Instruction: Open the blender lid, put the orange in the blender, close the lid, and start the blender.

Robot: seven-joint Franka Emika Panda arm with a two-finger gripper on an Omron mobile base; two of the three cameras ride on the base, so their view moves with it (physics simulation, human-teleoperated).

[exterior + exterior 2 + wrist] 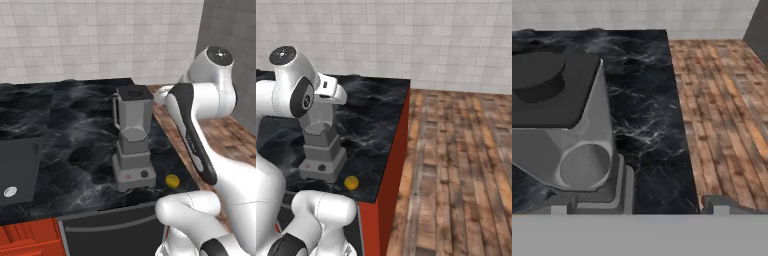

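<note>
1. On the black counter (75,125), near its right edge, I see the blender (132,145) upright with the lid (135,93) on the jar rim. I read this as step one, lid not yet opened.
2. Orange (172,181) sits on the counter just beside the blender base, toward the front right corner, apart from it. Right base view shows the same: orange (351,183) beside the base, close to the counter edge.
3. Arm is bent over with the hand close to the jar top on its right side. Hand view looks down on the lid (547,90) at upper left, with the jar wall and base below it.
4. Gripper state: I can't tell (tips barely show at the bottom of the hand view, and the base views hide them behind the arm and jar).
5. Next move, my judgement: shift the hand left over the lid, centre on its raised knob, descend, pinch, lift straight off.
6. Risk: hand is off-centre, so a straight descent would likely hit the jar wall or miss the lid.
</note>
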